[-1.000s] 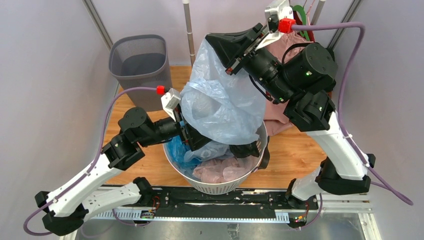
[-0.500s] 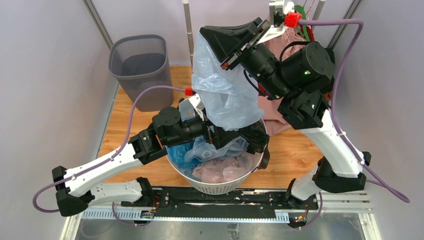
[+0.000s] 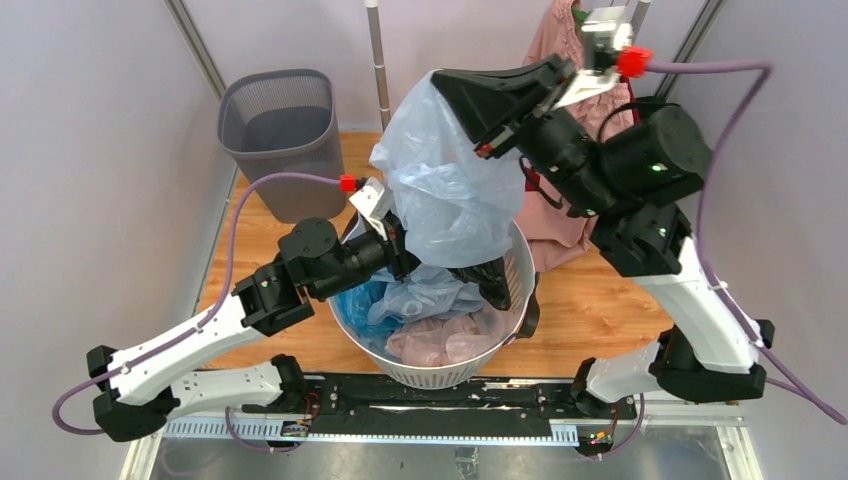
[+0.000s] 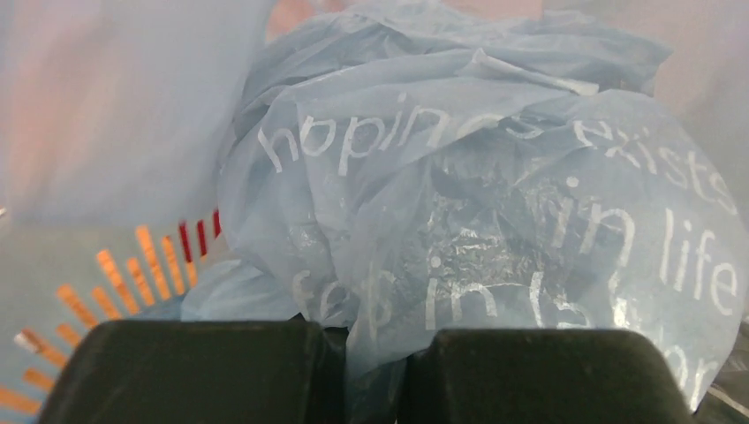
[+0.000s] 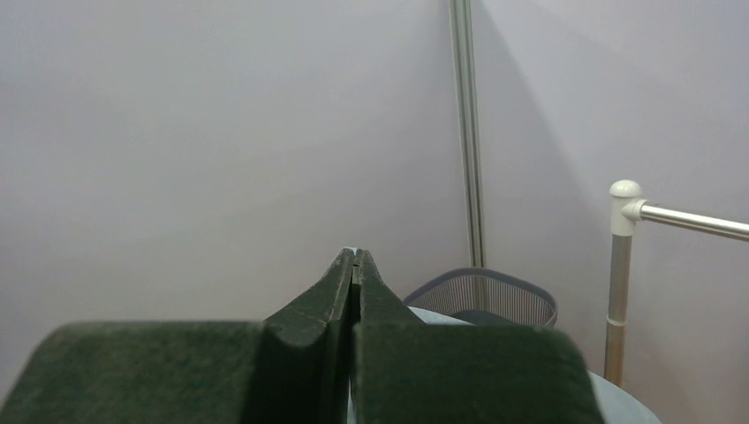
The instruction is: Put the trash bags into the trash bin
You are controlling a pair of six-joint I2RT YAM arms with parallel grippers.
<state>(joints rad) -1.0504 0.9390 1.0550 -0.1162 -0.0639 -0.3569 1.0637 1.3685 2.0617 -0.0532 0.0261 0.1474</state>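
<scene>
Between the fingers of my left claw (image 4: pixel 364 344) sits a fold of the crumpled pale blue bag (image 4: pixel 477 221) with white lettering; the fingers are pinched on it, nearly together. Just below that claw is the white slotted basket (image 3: pixel 430 374), with more blue plastic and pink bags (image 3: pixel 440 342) inside. Above the left claw, my right claw (image 3: pixel 442 80) is pressed tight on the top of the big see-through bag (image 3: pixel 450 190), which hangs down to the basket. I can't tell whether both claws grip one bag. Well off to the left claw's far left stands the mesh trash bin (image 3: pixel 300 190), apart from both bags.
</scene>
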